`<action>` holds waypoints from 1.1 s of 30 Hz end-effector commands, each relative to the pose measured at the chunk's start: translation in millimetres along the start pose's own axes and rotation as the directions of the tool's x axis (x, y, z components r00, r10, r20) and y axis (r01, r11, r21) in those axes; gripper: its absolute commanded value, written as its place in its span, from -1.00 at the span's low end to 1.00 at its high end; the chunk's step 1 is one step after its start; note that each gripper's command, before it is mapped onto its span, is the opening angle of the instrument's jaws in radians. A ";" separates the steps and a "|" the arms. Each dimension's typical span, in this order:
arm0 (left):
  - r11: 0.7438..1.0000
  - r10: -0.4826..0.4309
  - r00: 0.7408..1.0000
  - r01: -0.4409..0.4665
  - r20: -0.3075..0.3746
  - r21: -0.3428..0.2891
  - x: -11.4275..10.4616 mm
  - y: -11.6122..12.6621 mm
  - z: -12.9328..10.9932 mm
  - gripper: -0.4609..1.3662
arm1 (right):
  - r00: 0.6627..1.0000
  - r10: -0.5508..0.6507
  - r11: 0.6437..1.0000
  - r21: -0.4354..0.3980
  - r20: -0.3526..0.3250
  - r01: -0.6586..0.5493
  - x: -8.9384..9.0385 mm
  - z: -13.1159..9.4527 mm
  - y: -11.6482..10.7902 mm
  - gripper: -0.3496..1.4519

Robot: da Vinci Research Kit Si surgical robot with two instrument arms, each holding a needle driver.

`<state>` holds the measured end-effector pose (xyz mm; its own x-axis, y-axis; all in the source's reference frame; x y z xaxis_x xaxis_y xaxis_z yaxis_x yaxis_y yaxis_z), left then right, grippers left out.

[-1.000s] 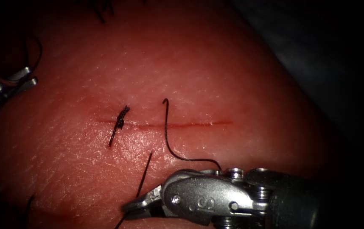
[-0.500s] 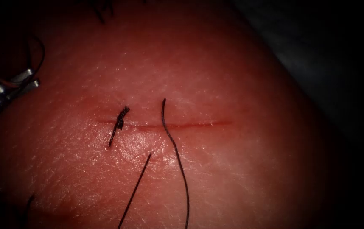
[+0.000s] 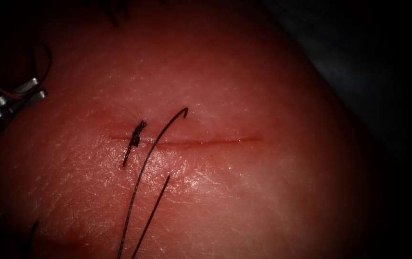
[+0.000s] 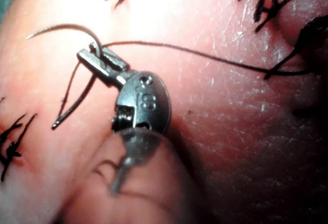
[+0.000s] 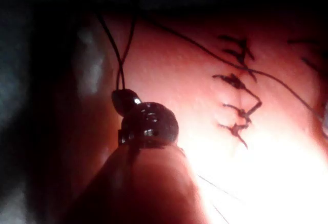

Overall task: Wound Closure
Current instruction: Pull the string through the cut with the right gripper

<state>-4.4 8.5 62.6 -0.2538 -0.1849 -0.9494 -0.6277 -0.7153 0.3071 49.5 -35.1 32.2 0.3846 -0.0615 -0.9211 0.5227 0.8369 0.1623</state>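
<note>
Reddened tissue [image 3: 263, 192] filled the field, its cut [image 3: 215, 141] running level across mid-frame with one tied stitch [image 3: 136, 135] near the left end. A thread [image 3: 141, 172] emerged just above the cut and swept to the lower edge. At upper left the left tool [image 4: 100, 60] was clamped on the needle [image 4: 61, 27] around the middle of its curve, clear of the tissue, while the right tool [image 5: 123, 100] appeared closed on thread. The needle was probably light, stiff and slick, best gripped on its body behind the point; the thread seemed limp and easily frayed.
</note>
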 end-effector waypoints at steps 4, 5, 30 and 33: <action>1.000 0.000 1.000 0.000 0.000 -0.003 0.0 0.0 0.1 -0.88 | 1.000 -0.013 1.000 0.023 0.000 0.013 1.4 1.9 -0.6 -1.00; 1.000 0.000 1.000 0.000 0.000 -0.003 0.0 0.0 0.1 -0.88 | 1.000 -0.009 1.000 0.026 0.000 0.009 1.6 2.1 -0.6 -1.00; 1.000 -0.004 1.000 0.004 -0.003 -0.006 0.1 -0.1 0.5 -0.88 | 0.983 0.087 0.956 -0.266 -0.159 -0.128 -2.6 -12.9 5.4 0.50; 1.000 -0.004 1.000 0.004 -0.003 -0.006 0.1 -0.1 0.4 -0.88 | 0.981 0.091 0.942 -0.305 -0.170 -0.140 -4.1 -15.4 6.4 0.49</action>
<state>-4.7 8.9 62.5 -0.2489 -0.1836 -0.9510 -0.6278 -0.7171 0.3027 39.0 -20.6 31.7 0.2952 0.1100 -0.9491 0.2012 0.9639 0.1743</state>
